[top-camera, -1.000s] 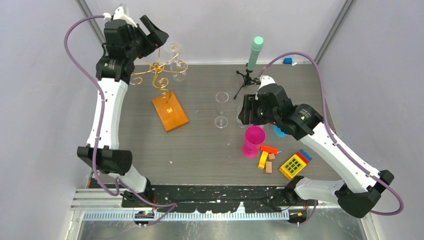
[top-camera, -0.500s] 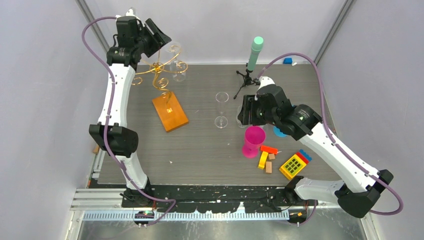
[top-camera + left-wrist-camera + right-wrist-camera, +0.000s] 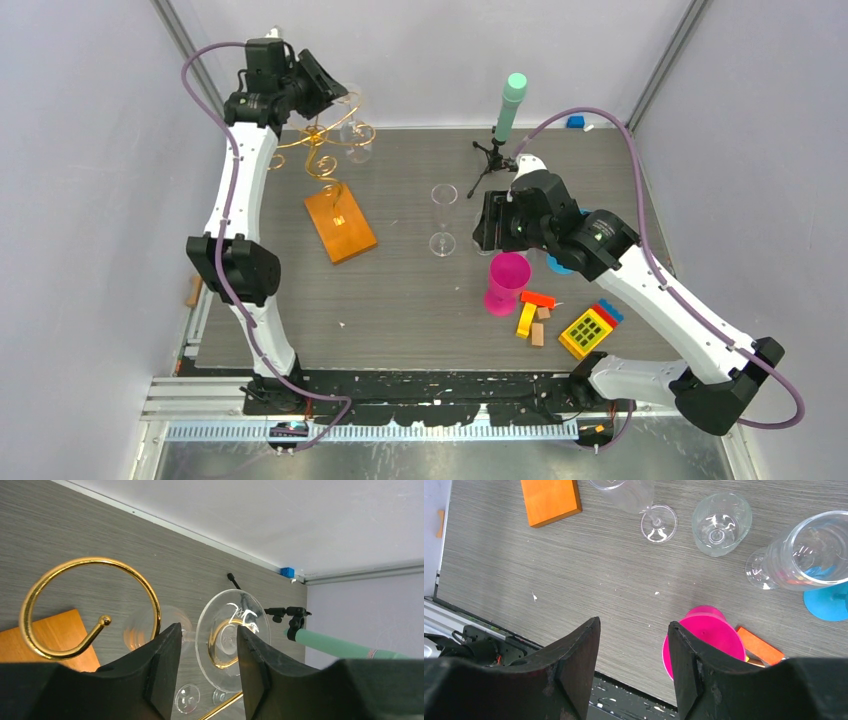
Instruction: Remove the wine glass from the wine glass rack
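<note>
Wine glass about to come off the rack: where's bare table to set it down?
Widest bare patch: table between the orange base, the pink cup and the near edge. Crowded: right side, around the clear glasses and toy blocks.

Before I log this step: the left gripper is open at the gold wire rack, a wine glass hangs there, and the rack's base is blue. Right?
No: the base is orange, not blue; the top external view shows it. The rest holds: the left gripper is open at the gold wire rack, and a wine glass hangs there.
</note>
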### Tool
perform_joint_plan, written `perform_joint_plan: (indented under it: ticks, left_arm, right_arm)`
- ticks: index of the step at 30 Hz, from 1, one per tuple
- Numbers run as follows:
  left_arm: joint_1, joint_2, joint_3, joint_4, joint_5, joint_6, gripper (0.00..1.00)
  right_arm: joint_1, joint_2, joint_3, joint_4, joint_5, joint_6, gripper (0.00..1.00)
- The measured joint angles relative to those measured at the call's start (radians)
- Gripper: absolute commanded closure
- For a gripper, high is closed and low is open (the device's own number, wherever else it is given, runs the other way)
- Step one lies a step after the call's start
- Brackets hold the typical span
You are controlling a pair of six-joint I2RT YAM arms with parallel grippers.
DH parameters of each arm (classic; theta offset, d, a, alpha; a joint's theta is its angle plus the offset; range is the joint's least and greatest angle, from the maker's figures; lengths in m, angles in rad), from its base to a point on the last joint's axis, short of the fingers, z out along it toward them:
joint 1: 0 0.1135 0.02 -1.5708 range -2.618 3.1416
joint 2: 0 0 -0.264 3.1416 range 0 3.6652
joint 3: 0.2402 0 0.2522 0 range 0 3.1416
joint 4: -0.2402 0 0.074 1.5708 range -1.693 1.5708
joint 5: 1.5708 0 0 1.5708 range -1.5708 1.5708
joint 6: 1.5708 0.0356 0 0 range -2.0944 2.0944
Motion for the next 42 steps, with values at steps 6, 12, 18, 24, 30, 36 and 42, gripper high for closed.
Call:
perform_joint_plan:
  ticks: [6,12,18,24,30,36,42]
  left_arm:
    - [0.0,0.003,0.0,0.009,0.02,-0.016,0.78]
    - [0.01,0.003,0.0,0.047,0.034,-0.035,0.95]
    - [0.012,-0.017,-0.024,0.097,0.066,-0.06,1.0]
    - [0.032,-0.08,-0.161,0.191,0.122,-0.132,1.0]
    - [0.063,-0.117,-0.267,0.304,0.209,-0.241,1.0]
    - [0.077,-0.117,-0.283,0.404,0.308,-0.336,1.0]
    - [0.095,-0.117,-0.283,0.48,0.385,-0.401,1.0]
  right_arm:
    - [0.0,0.0,-0.005,0.003,0.0,0.002,0.43]
    - [0.0,0.0,-0.006,0.004,0.0,0.003,0.43]
    - [0.0,0.0,-0.011,0.007,0.0,0.004,0.43]
    - [0.0,-0.001,-0.012,0.011,0.0,0.007,0.43]
    - [0.0,-0.002,-0.025,0.012,0.0,0.008,0.43]
    - [0.0,-0.002,-0.027,0.013,0.0,0.01,0.43]
    - [0.0,-0.011,-0.027,0.019,0.0,0.011,0.43]
